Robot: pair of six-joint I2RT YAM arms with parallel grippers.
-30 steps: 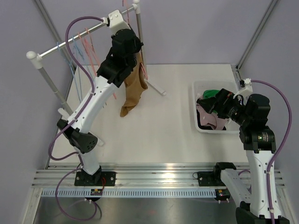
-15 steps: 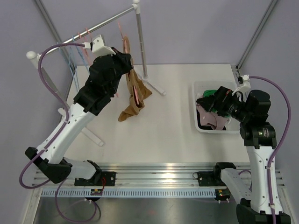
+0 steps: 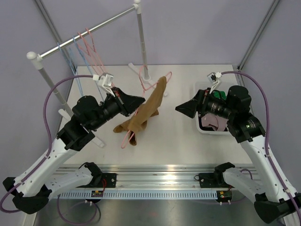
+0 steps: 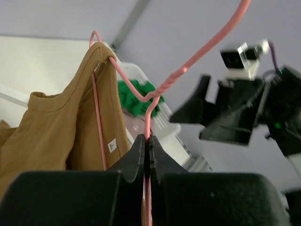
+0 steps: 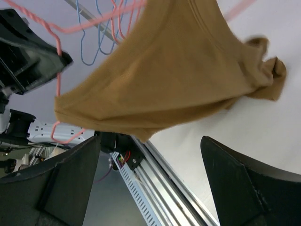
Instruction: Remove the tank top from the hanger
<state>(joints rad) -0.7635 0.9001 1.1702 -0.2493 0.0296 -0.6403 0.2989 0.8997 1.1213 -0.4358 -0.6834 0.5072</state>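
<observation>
Hanger [image 4: 147, 122] clamped — tank top [image 4: 51, 129] apparently on.

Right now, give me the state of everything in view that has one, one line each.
tank top: hung on the pink hanger, not removed.
pink hanger: off the rail, clamped by the left gripper.
left gripper: shut on the hanger wire.
right gripper: open, holding nothing.
bin: holds clothes.
spare hangers: hanging on the rail.
</observation>
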